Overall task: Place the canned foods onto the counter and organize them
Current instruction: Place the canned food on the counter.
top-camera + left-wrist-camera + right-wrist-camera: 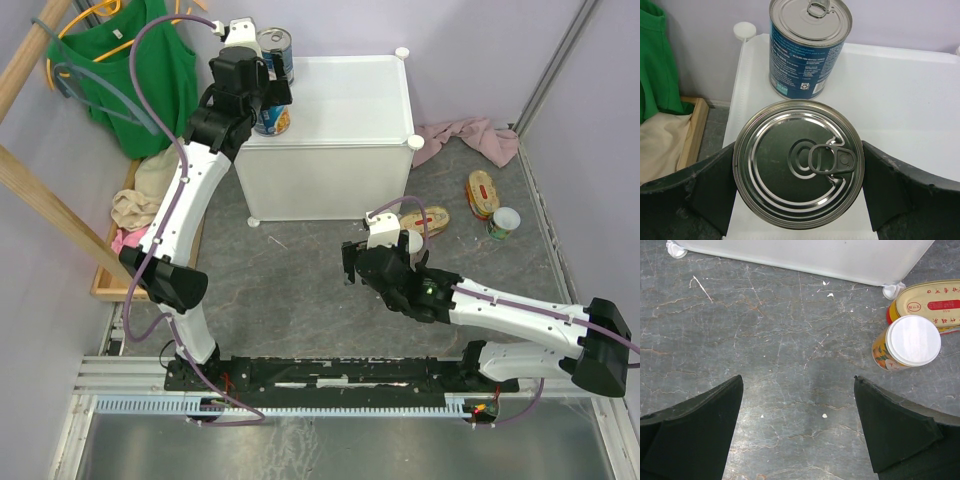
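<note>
grey floor (765,315), lilac walls (480,50), white counter (350,100), left gripper (798,145) hugging a tall can (798,170), right gripper (798,377) wide and empty, right wrist view shows small can (912,340) touching gold tin (935,302)

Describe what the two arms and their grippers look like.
The left arm and the right arm both have smooth white link shells between bulky black joint housings, and a thin mauve cable runs along each. The left gripper and the right gripper have wide, matte black, wedge-shaped fingers with scuffed edges. A small green light glows on the right arm.
</note>
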Controlling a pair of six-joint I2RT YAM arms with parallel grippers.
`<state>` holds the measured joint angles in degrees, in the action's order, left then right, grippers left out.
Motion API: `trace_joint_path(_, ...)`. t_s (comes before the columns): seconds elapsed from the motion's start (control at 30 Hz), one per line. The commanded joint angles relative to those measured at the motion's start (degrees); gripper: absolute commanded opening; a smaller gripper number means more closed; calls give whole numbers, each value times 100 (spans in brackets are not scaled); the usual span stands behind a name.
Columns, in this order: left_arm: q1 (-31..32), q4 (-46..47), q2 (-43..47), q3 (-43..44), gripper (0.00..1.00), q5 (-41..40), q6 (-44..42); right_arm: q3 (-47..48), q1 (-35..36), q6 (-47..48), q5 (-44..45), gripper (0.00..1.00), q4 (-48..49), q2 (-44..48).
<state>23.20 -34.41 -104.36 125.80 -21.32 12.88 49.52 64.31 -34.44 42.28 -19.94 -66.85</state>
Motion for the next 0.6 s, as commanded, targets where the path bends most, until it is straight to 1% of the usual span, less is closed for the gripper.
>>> trace_joint_path(0.0, -27, 832, 161, 54, 64, 202, 147, 173, -21, 21, 63, 100, 151, 94)
trace_joint_path(0.13, -29, 832, 170, 23, 75, 211, 204, 159, -24, 18, 70, 100, 136, 157)
trace_joint_path(0.57, -26, 697, 102, 19, 88, 94, 234, 196, -21, 61, 61, 100, 122, 199)
